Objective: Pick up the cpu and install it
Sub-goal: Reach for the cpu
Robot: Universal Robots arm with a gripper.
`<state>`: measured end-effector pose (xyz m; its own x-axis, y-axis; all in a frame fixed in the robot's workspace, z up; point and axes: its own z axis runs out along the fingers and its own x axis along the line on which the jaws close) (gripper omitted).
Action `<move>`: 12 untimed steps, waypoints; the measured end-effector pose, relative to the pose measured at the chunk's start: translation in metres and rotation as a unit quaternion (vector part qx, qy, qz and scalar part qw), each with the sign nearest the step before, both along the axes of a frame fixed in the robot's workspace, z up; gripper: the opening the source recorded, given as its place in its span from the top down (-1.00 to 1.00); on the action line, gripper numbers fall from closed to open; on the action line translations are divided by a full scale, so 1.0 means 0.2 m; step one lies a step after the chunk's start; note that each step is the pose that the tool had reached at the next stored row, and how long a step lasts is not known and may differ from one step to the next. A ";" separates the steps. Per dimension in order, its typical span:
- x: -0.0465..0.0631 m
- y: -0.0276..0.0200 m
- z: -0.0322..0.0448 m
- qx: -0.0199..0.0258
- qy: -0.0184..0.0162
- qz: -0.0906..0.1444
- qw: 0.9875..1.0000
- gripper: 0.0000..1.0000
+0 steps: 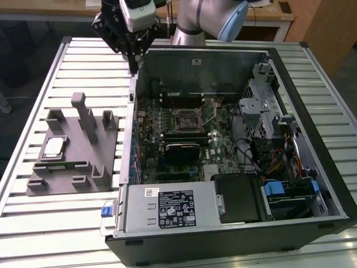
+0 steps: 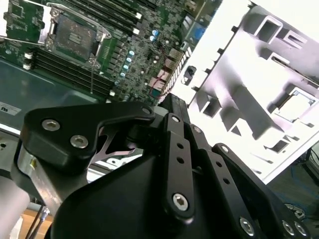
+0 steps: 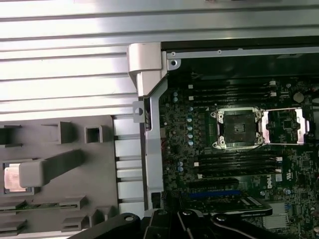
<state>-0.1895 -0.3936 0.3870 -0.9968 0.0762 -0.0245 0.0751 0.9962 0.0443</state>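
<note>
We can read no word or number with any certainty except DELL on the motherboard. In the exterior view a black label (image 1: 177,209) with pale print lies on the grey power supply cover (image 1: 139,218), at about six o'clock from the socket (image 1: 187,118); its lines are too small for us to make out. A small white sticker (image 1: 151,192) sits just beside that label, at about ten o'clock from it, and we cannot read it either. In the second wrist view we see another white label (image 2: 7,107) on the case metal, with print we cannot make out.

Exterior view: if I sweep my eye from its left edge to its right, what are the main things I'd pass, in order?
cpu → robot's hand → black socket → metal drive cage
</note>
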 end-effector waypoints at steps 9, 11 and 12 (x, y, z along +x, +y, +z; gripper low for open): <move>-0.12 0.000 -0.013 0.000 0.000 0.000 1.000 0.79; -0.14 0.000 -0.016 0.000 0.000 0.000 1.000 0.79; -0.16 0.000 -0.017 0.000 0.000 0.000 1.000 0.79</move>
<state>-0.2208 -0.3936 0.3835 -0.9968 0.0763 -0.0245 0.0752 0.9962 0.0444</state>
